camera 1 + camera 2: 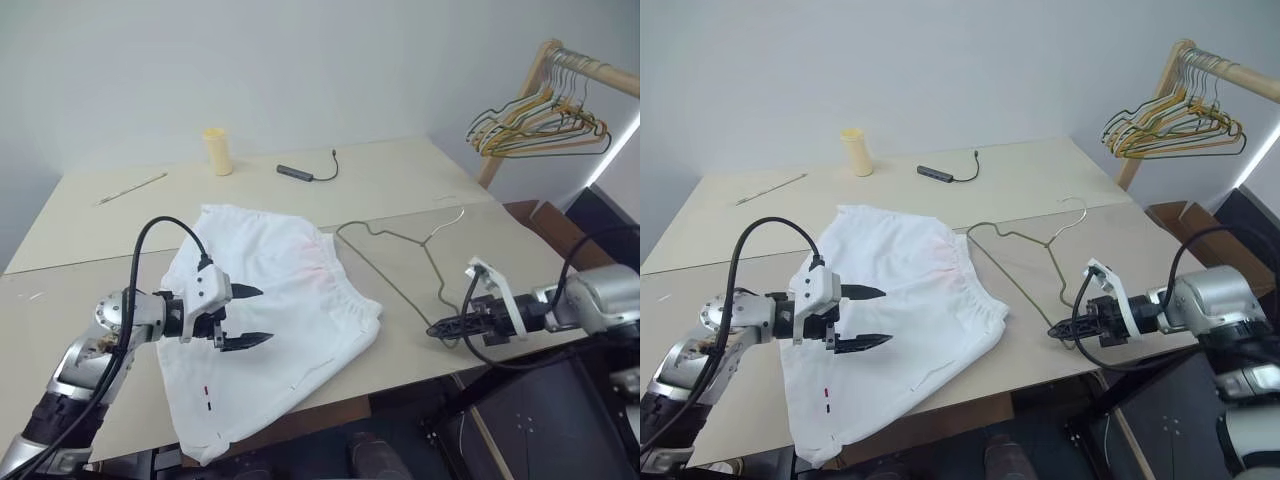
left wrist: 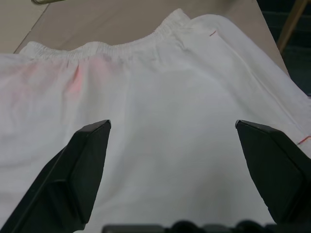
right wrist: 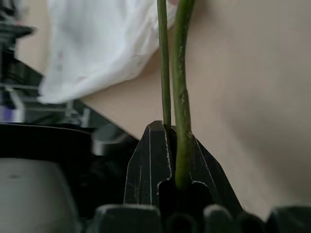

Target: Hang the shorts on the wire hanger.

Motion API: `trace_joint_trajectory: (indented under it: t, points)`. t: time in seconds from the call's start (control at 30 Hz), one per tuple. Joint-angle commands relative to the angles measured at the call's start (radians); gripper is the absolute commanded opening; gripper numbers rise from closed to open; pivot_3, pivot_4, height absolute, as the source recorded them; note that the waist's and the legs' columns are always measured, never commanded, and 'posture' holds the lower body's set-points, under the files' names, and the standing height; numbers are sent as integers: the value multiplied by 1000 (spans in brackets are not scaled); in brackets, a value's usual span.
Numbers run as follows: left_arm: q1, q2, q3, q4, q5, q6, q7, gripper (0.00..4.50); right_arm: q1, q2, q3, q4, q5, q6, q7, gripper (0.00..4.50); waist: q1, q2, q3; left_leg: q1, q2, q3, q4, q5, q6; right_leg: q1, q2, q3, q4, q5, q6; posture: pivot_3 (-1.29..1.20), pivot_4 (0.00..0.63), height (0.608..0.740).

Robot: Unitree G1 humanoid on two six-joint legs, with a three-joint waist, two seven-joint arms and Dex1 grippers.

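Evidently hanging is barely begun: the shorts (image 1: 270, 320) lie flat on the table (image 1: 400, 185), just left of the wire hanger (image 1: 400, 262); right gripper (image 1: 437, 327) is clamped on the hanger's corner; left gripper (image 1: 247, 317) hovers spread over the shorts, grasping nothing; threading remains

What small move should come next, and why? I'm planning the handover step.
Probably lower the open left claw onto the shorts and close near the waistband. It hovers just above the flat white fabric, holding nothing, while the right claw is already shut on the wire hanger at the table's edge.
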Motion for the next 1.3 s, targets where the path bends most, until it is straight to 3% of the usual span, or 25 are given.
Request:
trace_joint_trajectory:
  t: [0.03,0.3,0.47,0.7,1.13,1.23,1.3]
  points:
    - [11,24,15,-42,12,-10,2,4468,-110,11,106,171,-74,-14,142,0,3,0,0,0,0,0,0,0,0,0,0,0,0,0,0,-126,0,740]
    - [48,39,29,-78,15,-4,8,4468,-240,144,280,444,-273,-179,289,0,6,1,0,-2,0,-1,0,0,0,-2,0,0,1,3,-5,-96,0,740]
    - [72,46,42,-97,11,1,14,4468,-265,165,306,497,-270,-228,292,0,13,1,1,-2,-1,-2,0,0,0,-2,-2,-2,2,3,-5,-84,0,740]
    - [98,45,53,-116,12,4,23,4468,-260,132,326,439,-202,-244,292,0,20,1,1,-1,-1,-2,0,0,0,-2,-2,-2,3,3,-5,-80,0,740]
    - [117,39,35,-119,31,-10,27,4468,-162,-137,554,4,69,-317,292,0,37,2,1,-1,0,-2,0,0,0,-2,-1,-3,2,2,-4,-74,0,740]
    - [119,38,35,-122,30,-8,27,4468,-175,-133,576,0,68,-324,292,0,37,2,1,0,0,-2,0,0,0,-2,-1,-3,3,0,-1,-71,0,740]
    - [117,37,34,-121,31,-7,29,4468,-222,-65,559,120,23,-307,292,0,36,2,1,0,0,-2,0,0,0,-1,-1,-3,3,0,-1,-70,0,740]
